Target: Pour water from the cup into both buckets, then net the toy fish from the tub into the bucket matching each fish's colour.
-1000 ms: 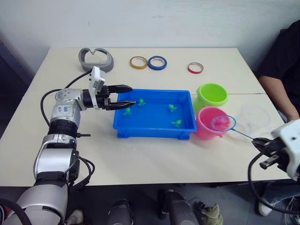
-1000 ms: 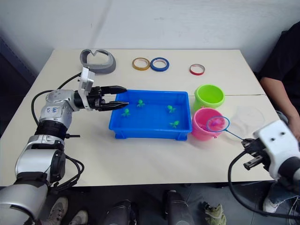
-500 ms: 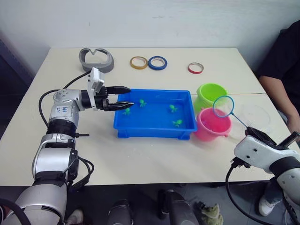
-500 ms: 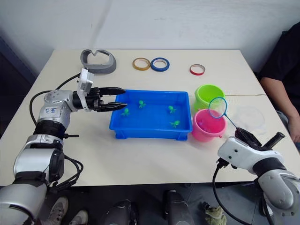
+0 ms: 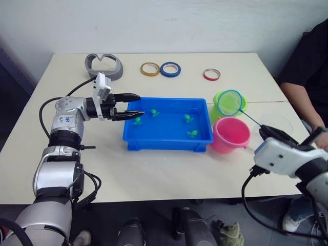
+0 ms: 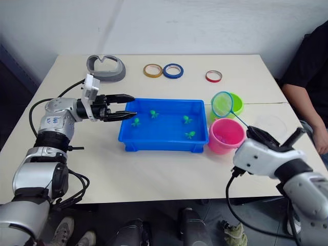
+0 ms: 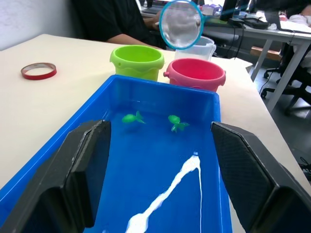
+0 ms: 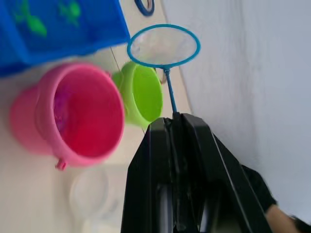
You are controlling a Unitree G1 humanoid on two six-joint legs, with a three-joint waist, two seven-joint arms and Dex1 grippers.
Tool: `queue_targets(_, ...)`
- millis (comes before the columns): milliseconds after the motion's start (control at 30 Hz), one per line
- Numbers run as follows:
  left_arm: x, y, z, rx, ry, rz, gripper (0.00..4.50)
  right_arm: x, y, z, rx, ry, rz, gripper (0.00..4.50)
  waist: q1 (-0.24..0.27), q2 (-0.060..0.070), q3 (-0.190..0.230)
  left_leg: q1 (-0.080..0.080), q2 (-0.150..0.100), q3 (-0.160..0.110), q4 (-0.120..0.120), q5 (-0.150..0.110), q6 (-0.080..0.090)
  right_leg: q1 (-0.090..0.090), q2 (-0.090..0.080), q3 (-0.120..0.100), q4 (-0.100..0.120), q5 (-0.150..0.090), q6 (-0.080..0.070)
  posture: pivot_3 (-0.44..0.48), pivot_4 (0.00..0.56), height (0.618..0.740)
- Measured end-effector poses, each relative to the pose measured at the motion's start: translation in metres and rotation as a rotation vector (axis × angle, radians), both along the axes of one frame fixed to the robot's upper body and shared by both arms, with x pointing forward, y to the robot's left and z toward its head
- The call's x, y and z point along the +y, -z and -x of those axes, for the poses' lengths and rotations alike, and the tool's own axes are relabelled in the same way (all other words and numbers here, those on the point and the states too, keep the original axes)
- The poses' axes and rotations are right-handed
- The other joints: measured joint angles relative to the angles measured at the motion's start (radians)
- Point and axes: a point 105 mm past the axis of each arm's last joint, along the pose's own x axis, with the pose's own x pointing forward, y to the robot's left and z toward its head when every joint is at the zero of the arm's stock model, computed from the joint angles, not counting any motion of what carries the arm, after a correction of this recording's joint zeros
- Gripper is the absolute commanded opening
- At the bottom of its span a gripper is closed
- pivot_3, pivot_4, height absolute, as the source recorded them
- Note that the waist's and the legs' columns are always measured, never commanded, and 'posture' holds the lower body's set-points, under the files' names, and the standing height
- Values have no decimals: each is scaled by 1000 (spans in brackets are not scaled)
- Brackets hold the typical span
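Note:
The blue tub (image 5: 169,141) holds water and several green toy fish (image 5: 188,118). My left gripper (image 5: 139,104) hangs open over the tub's left end, its fingers (image 7: 82,170) spread wide. At the tub's right end stand the pink bucket (image 5: 231,134) and, behind it, the green bucket (image 5: 242,105). Something magenta lies inside the pink bucket (image 8: 59,104). My right gripper (image 8: 174,119) is shut on the handle of a blue net (image 5: 229,102), whose empty hoop hovers in front of the green bucket. The clear cup (image 5: 277,123) stands right of the buckets.
At the table's far side lie a yellow tape roll (image 5: 150,68), a blue one (image 5: 170,68), a red one (image 5: 211,75) and a grey curved holder (image 5: 104,65). A person in black (image 5: 307,66) sits at the right edge, close to the cup.
The net rose from over the pink bucket and swung left and farther away, to the green bucket; it is now empty. My left gripper has stayed put.

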Motion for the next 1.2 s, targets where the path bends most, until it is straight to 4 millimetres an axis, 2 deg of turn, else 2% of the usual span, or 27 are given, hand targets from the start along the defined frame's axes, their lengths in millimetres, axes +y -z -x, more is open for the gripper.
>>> queue_targets(100, 5, -3, 1, 5, -11, 2, 3602, 10, -13, -6, 44, -64, -96, 0, 2, 0, 0, 0, 0, 0, 0, 0, 0, 0, 0, -1, 1, 0, -1, 0, 150, 727)
queue_targets(300, 15, -7, 9, 5, -10, -37, 3602, 31, -10, -17, 180, -137, -178, 0, 3, 0, 0, -3, 0, -1, 0, -1, 1, -2, -2, -1, -1, 0, -1, 0, 150, 727)
queue_targets(533, 31, -9, 25, 9, -33, -64, 3602, 24, 6, -38, 252, -127, -8, 0, 3, 0, 0, -3, 0, 1, 0, -2, 2, -2, -2, -1, -2, 0, -1, 0, 150, 727)
queue_targets(833, 36, -4, 34, 22, -72, -45, 3602, 12, 11, -58, 186, -135, 219, 0, 2, 0, 0, -2, 1, 4, 0, 0, -1, -2, -2, -1, 0, 0, -1, 0, 150, 727)
queue_targets(1200, 36, -2, 40, 30, -92, -34, 3602, 20, 24, -82, 143, -130, 334, 0, 1, 0, 0, -1, 1, 6, 1, 1, -2, -2, -2, 0, 3, 0, -2, 0, 150, 727)
